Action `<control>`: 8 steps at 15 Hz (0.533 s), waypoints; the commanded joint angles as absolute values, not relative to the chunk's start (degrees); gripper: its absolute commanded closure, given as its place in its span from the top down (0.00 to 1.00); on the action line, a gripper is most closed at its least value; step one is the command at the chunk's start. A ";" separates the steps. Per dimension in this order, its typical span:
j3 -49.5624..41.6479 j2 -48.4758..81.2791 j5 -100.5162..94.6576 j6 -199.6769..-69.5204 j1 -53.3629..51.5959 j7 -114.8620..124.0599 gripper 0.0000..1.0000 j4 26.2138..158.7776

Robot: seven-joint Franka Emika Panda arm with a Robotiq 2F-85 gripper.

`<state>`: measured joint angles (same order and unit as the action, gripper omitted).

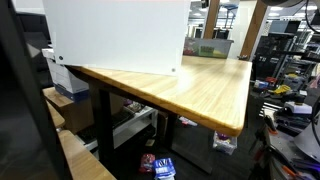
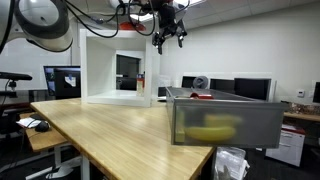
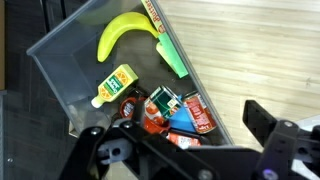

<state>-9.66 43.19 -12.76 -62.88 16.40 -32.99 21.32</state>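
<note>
My gripper (image 2: 168,36) hangs high above the wooden table (image 2: 110,135), open and holding nothing. In the wrist view its two dark fingers (image 3: 272,135) stand wide apart at the bottom edge, directly over a translucent grey bin (image 3: 55,75). Inside the bin lie a yellow banana (image 3: 125,35), a green stick-shaped item (image 3: 172,55), a small yellow bottle (image 3: 114,86), two red-labelled cans (image 3: 198,112) and a blue packet (image 3: 183,123). In an exterior view the bin (image 2: 225,120) sits near the table's edge, and the banana (image 2: 210,130) shows through its wall.
A white open-fronted box (image 2: 115,68) stands on the far part of the table; in an exterior view its white panel (image 1: 115,35) fills the foreground. Monitors (image 2: 250,88) line a desk behind. Cluttered cables and gear (image 1: 290,95) lie beyond the table's edge.
</note>
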 commanded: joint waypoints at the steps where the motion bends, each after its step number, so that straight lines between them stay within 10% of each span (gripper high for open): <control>1: -9.28 42.69 -13.08 -63.10 16.36 -32.78 1.00 22.11; 8: -7.78 42.95 -11.52 -62.08 17.04 -34.11 1.00 22.72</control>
